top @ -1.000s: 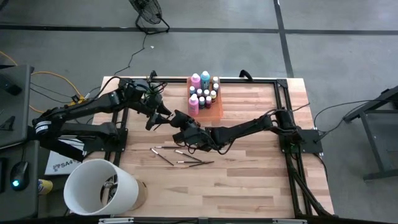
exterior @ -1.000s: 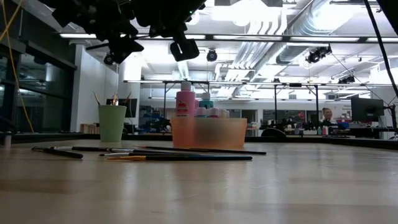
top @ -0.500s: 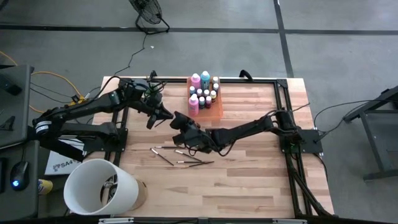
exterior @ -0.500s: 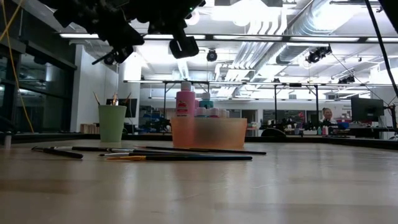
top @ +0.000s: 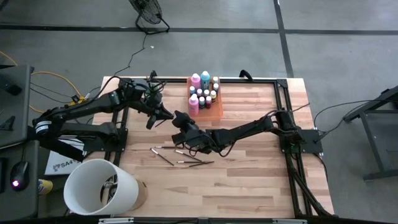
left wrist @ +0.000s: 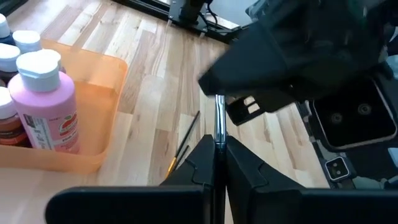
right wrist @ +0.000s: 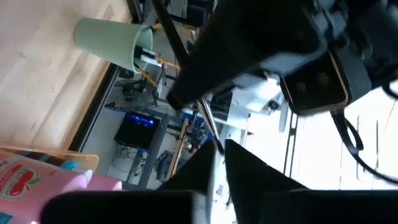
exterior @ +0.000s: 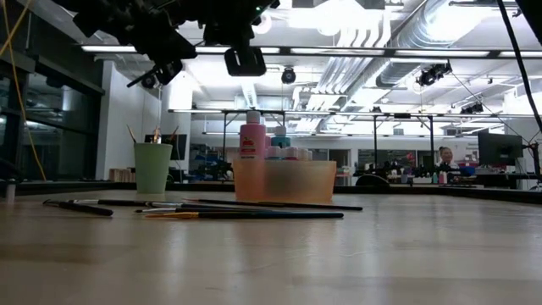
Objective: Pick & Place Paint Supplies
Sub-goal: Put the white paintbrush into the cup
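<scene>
The left gripper [left wrist: 217, 146] has its 2 fingers [left wrist: 249, 171] squeezed tight on 1 thin brush [left wrist: 219, 118]. The brush pokes straight out from between them. Its far end goes right up to the right gripper [top: 180, 119], which sits tip to tip with the left one, high above the table [top: 249, 174]. The right gripper is letting the brush go.

The 2 grippers meet like this so the brush can pass from one arm to the other, I think. The left arm is the one nearer the green cup [exterior: 152, 168], where some brushes stand already. So the brush likely goes there next.

A few more brushes [top: 180, 155] lie flat on the table, below the grippers. They wait for their turn.

The pink, teal and tiny bottles [top: 203, 89] stand inside the orange tray [exterior: 284, 180] at the back edge, so that part looks done.
</scene>
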